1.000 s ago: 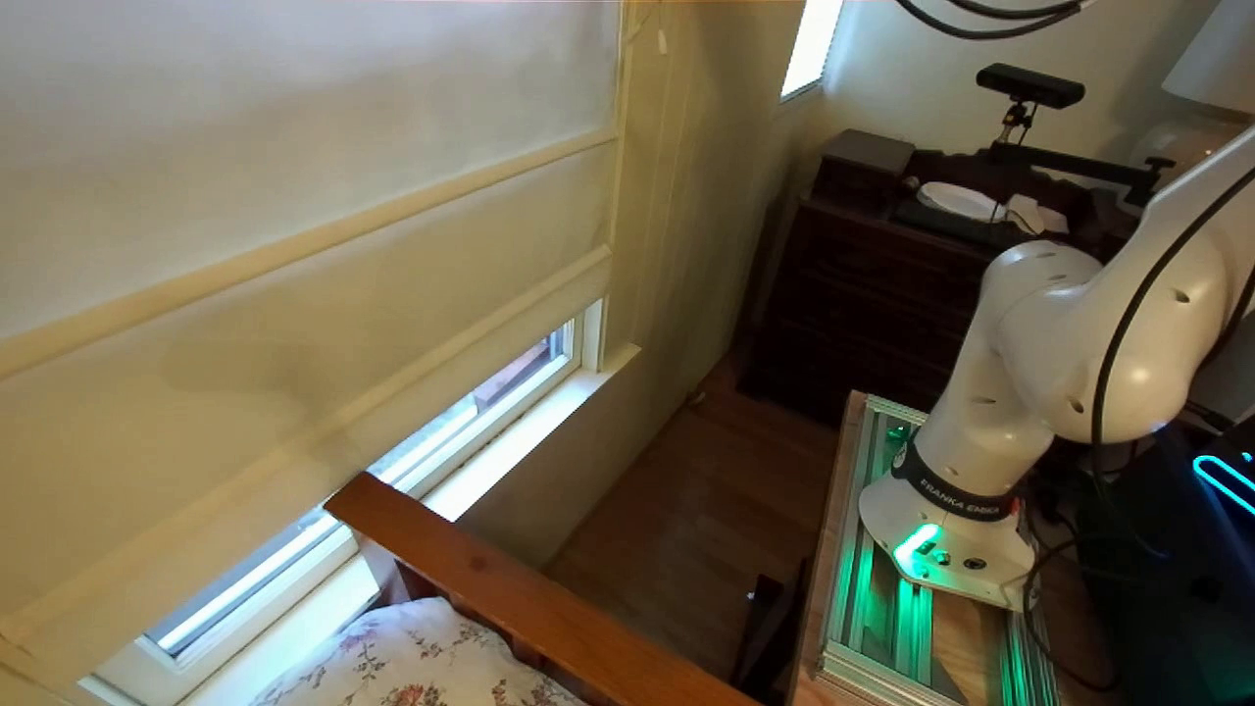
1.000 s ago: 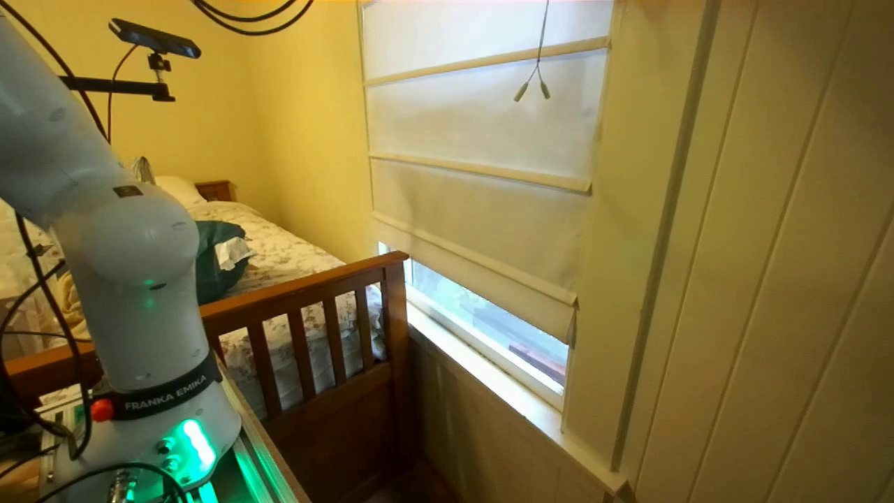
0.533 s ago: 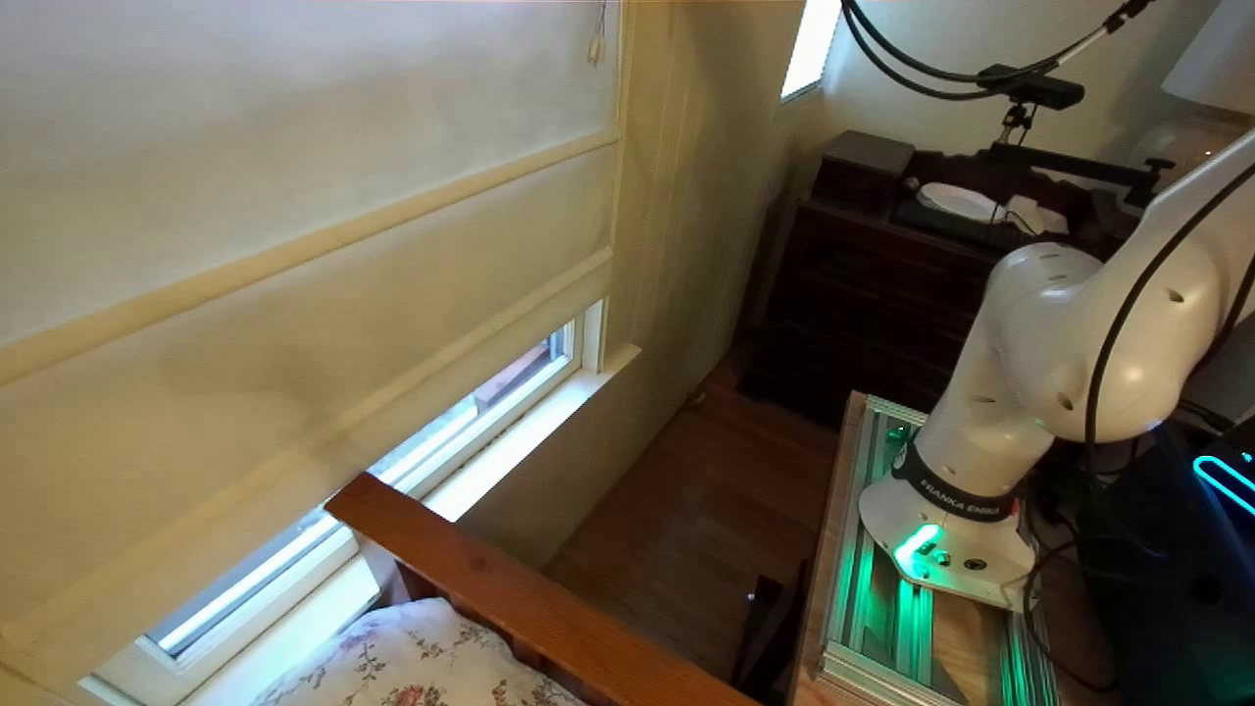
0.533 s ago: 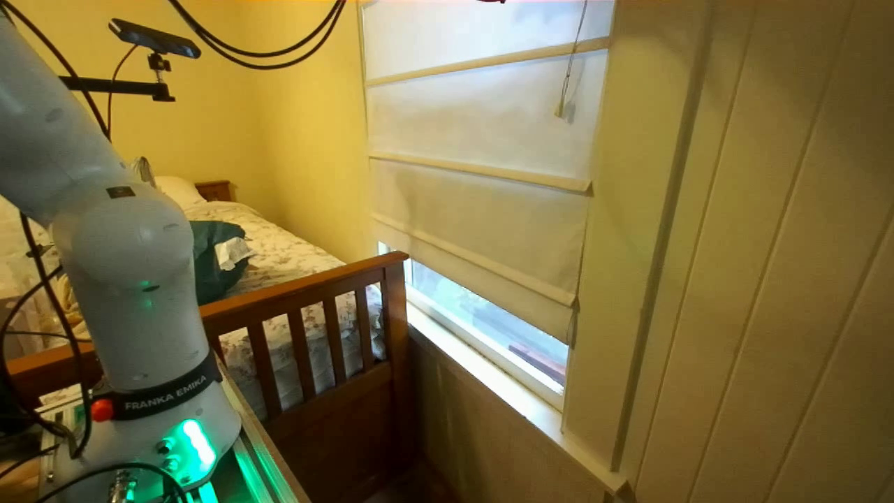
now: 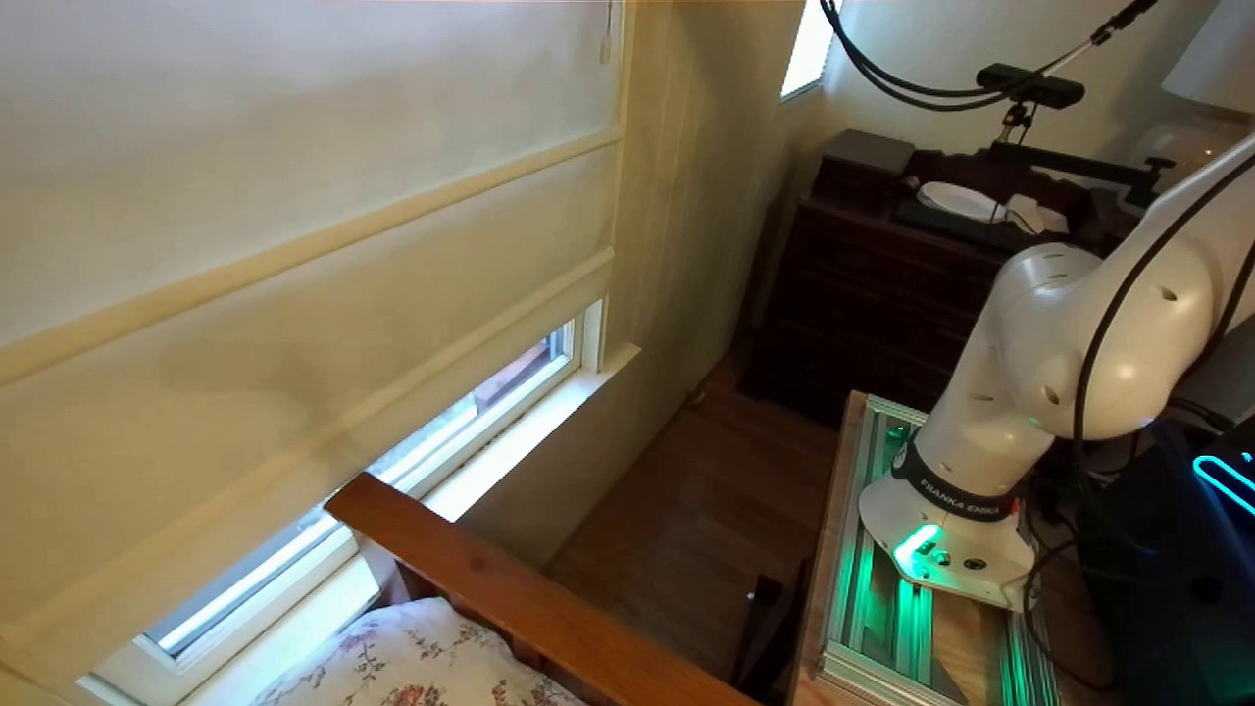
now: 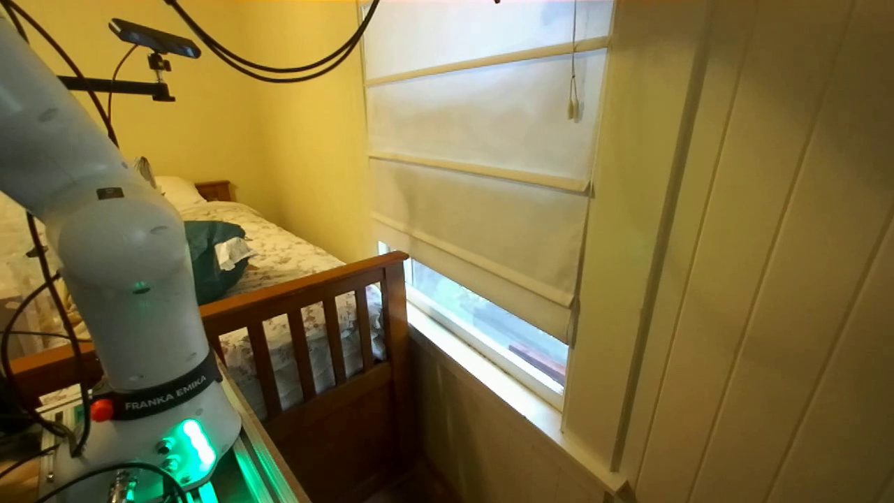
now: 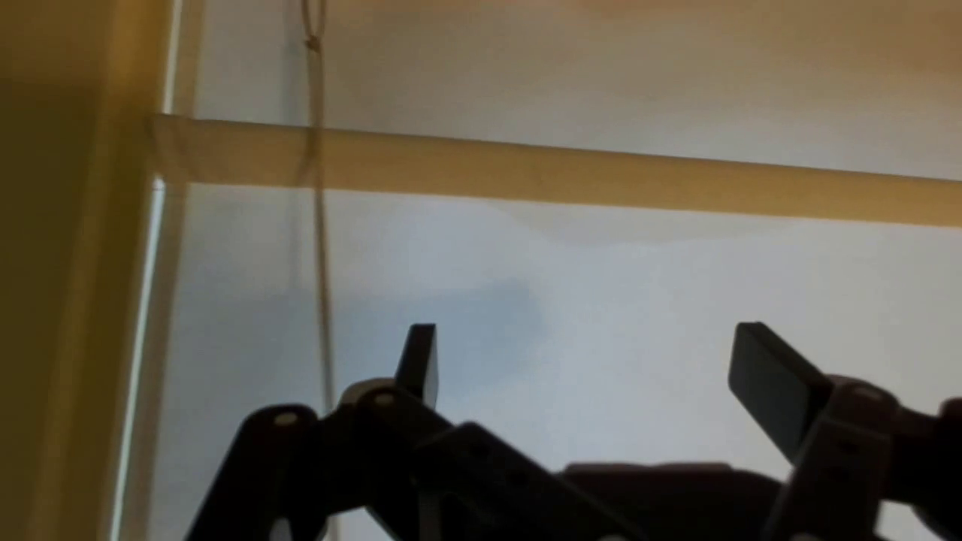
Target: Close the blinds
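To lower the blinds (image 6: 478, 126), catching the cord (image 7: 322, 248) seemed the step; the hand (image 7: 586, 361), wide and empty, probably needed shifting sideways toward it.

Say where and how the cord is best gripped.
Probably on the straight run of the cord just above its knot (the wrist view seems upside down), which should curb slipping. Come from the room side, jaws closing sideways, since it hangs thin and near vertical in front of the blinds. It lies outside the gap of the open gripper; shift toward the blinds' nearby edge first.
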`<state>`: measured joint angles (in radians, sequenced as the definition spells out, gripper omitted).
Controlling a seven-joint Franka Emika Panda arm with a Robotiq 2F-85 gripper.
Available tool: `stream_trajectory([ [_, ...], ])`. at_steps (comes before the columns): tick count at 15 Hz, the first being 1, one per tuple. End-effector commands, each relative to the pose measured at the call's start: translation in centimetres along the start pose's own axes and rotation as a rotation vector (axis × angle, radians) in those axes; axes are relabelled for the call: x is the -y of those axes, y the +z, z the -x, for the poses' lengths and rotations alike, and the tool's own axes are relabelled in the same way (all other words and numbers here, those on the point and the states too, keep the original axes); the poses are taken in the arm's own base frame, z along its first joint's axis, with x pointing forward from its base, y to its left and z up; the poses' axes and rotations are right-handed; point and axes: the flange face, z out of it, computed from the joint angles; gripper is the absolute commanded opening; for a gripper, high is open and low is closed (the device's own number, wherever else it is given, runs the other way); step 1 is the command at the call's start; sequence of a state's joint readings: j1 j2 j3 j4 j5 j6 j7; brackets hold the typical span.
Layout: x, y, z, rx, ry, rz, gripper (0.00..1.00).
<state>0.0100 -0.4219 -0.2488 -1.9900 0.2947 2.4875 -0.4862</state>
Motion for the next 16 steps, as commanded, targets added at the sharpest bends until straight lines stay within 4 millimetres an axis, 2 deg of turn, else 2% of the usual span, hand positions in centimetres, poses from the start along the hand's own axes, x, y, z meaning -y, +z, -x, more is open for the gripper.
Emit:
stream_trajectory([
  [1, -1.5, -0.8, 0.7, -0.002, -0.015, 0.109, 1.00],
  [3, -2.3, -0.9, 0.7, -0.013, -0.028, 0.135, 1.00],
  [10, -3.0, 1.0, -0.1, -0.089, -0.028, 0.145, 1.00],
  [12, -3.5, 1.7, -0.3, -0.105, -0.020, 0.154, 0.74],
  [16, -3.7, 3.3, -0.1, -0.125, -0.019, 0.126, 0.44],
])
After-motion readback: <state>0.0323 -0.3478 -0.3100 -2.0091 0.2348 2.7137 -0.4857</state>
